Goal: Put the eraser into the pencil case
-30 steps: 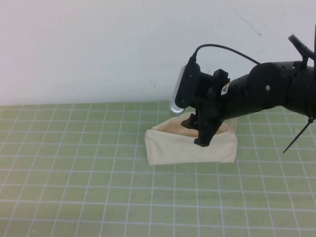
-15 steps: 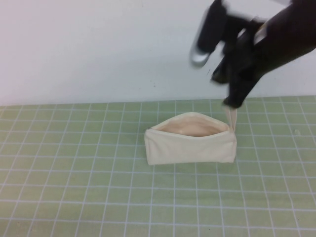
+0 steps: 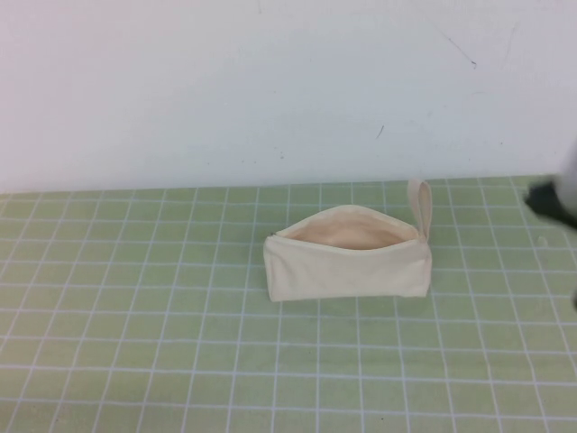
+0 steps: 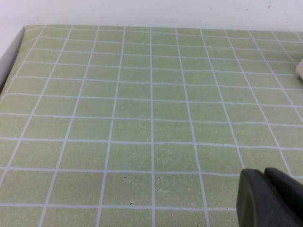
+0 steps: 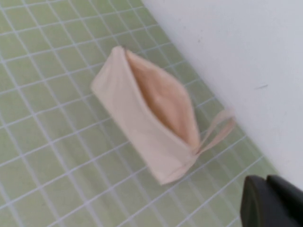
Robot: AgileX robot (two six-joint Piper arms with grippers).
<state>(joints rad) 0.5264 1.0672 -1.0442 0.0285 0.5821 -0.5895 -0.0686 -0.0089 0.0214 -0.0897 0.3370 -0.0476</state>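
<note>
High view: pencil case (image 3: 347,255) sits mid-table on the green grid mat (image 3: 135,343), toward the far side near the white wall (image 3: 225,81), mouth open upward, peach lining showing, loop strap (image 3: 420,205) standing at its right end. You won't find the eraser anywhere in these views; judging from that, it's probably down inside the pouch, hidden by the near wall, but you can't confirm it.

Right gripper (image 3: 554,200) is just a dark blur at the right edge, well clear of the pouch; can't tell whether it's open or closed. Its wrist view looks down on the pouch (image 5: 151,118) and shows only a dark finger tip (image 5: 270,203) in the corner. Left gripper (image 4: 270,201) hangs over bare mat on the left, a sliver of cream pouch (image 4: 299,69) at the frame edge; it's closed.

Handling guess: pouch is soft fabric, light, will fold and slide if you push it. Pinch one wall at the rim or take the strap. An eraser would be small, light, slightly grippy; pinch across the short sides.
</note>
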